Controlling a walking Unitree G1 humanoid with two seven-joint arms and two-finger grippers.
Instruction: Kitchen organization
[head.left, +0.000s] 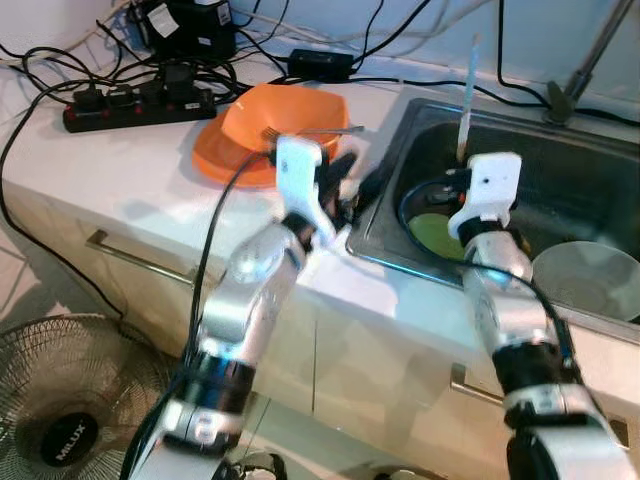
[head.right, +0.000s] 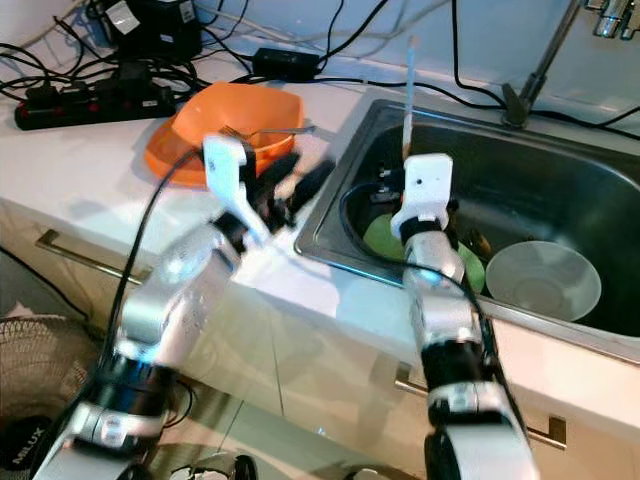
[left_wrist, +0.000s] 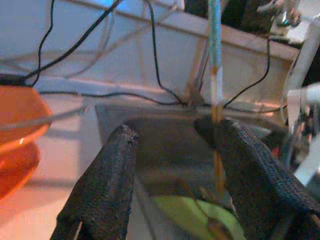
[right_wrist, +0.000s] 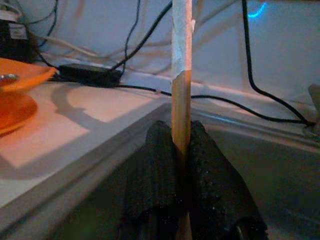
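Note:
My right gripper (right_wrist: 181, 145) is shut on a thin wooden stick (right_wrist: 181, 60) with a pale upper end. It holds the stick upright over the left part of the steel sink (head.left: 580, 190). Below it a green plate (head.left: 432, 232) lies on the sink floor, and a white bowl (head.left: 590, 280) sits to its right. My left gripper (left_wrist: 167, 131) is open and holds nothing. It hovers over the counter at the sink's left rim and points toward the stick. An orange bowl (head.left: 285, 115) with a metal fork (head.left: 322, 130) in it rests on an orange plate (head.left: 215, 155) just behind the left gripper.
A black power strip (head.left: 135, 105) and tangled cables lie along the back of the white counter. The faucet (head.left: 580, 70) rises at the sink's far right. A floor fan (head.left: 70, 410) stands below the counter to the left, by a drawer handle (head.left: 120, 250).

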